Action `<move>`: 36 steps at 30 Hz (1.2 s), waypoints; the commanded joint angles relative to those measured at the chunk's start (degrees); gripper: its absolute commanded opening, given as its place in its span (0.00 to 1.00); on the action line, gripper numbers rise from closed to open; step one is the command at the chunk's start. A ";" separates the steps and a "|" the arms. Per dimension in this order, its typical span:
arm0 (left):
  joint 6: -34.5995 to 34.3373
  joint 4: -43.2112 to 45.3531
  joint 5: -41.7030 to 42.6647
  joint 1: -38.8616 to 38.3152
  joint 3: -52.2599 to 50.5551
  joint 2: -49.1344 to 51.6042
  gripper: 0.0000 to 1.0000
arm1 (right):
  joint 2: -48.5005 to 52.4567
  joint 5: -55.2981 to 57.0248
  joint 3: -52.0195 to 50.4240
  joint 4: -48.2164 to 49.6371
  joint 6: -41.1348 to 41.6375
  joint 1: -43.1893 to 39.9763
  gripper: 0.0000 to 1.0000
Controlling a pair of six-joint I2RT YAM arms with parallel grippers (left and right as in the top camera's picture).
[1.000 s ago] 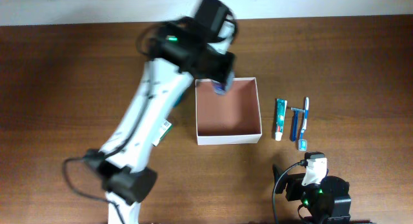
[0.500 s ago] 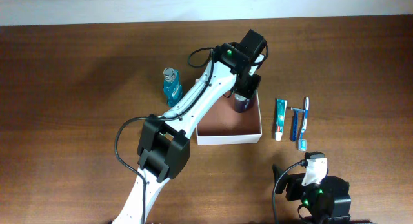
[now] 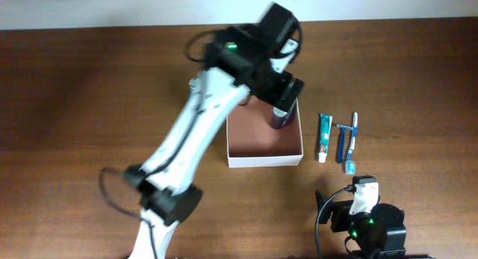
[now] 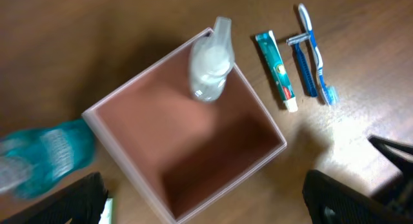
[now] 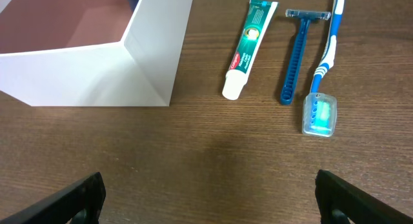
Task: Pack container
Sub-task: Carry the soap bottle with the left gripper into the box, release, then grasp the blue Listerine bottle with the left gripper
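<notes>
The container (image 3: pixel 254 143) is a square white-walled box with a reddish-brown inside, at mid-table. A small bottle (image 3: pixel 280 119) with a pale cap stands inside it near the back right wall, also seen in the left wrist view (image 4: pixel 210 66). My left gripper (image 3: pixel 284 91) hovers above the container (image 4: pixel 193 137), open and apart from the bottle, with its fingers (image 4: pixel 80 198) spread wide. My right gripper (image 3: pixel 358 207) rests near the front edge, open over bare wood (image 5: pixel 210 208).
Right of the container lie a toothpaste tube (image 3: pixel 324 137), a blue razor (image 3: pixel 342 142) and a toothbrush (image 3: pixel 351 143), parallel to each other. A teal bottle (image 4: pixel 45 156) stands left of the container, hidden by the arm in the overhead view.
My left gripper opened and let go of the bottle, which now stands in the container. The left arm shifted and now covers the teal bottle. The right arm has not moved.
</notes>
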 commanded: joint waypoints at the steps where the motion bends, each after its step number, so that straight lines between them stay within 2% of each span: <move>1: 3.17 -3.06 -10.29 4.68 1.31 -6.56 0.99 | -0.37 -0.31 -0.42 -0.02 0.24 -0.37 0.99; 3: 3.15 -3.93 -12.22 8.48 1.22 -6.99 0.99 | -0.37 -0.31 -0.42 -0.04 0.24 -0.37 0.99; 9: 2.82 -2.80 -8.44 18.45 -6.19 -3.48 0.99 | -0.37 -0.31 -0.42 -0.04 0.24 -0.37 0.99; 18: 6.01 7.67 -5.01 20.06 -17.90 7.58 0.97 | -0.37 -0.31 -0.42 -0.04 0.24 -0.37 0.99; 21: 5.86 8.57 -4.83 20.04 -17.94 11.06 0.89 | -0.37 -0.31 -0.42 -0.04 0.24 -0.37 0.99; 22: 5.75 8.52 -4.39 20.04 -17.94 12.26 0.79 | -0.37 -0.31 -0.42 -0.04 0.24 -0.37 0.99; 23: 5.75 8.22 -3.89 20.04 -17.94 12.90 0.75 | -0.37 -0.31 -0.42 -0.04 0.24 -0.37 0.99; 25: 5.75 7.69 -3.80 20.04 -17.94 13.53 0.57 | -0.37 -0.31 -0.42 -0.04 0.24 -0.37 0.99; 28: 5.73 6.60 -3.85 20.04 -16.94 13.29 0.44 | -0.37 -0.31 -0.42 -0.04 0.24 -0.37 0.99; 33: 5.31 -0.46 -3.85 20.04 -9.25 13.16 0.25 | -0.37 -0.31 -0.42 -0.04 0.24 -0.37 0.99; 36: 4.68 -3.98 -1.46 19.65 -2.58 11.67 0.20 | -0.37 -0.31 -0.42 -0.04 0.24 -0.37 0.99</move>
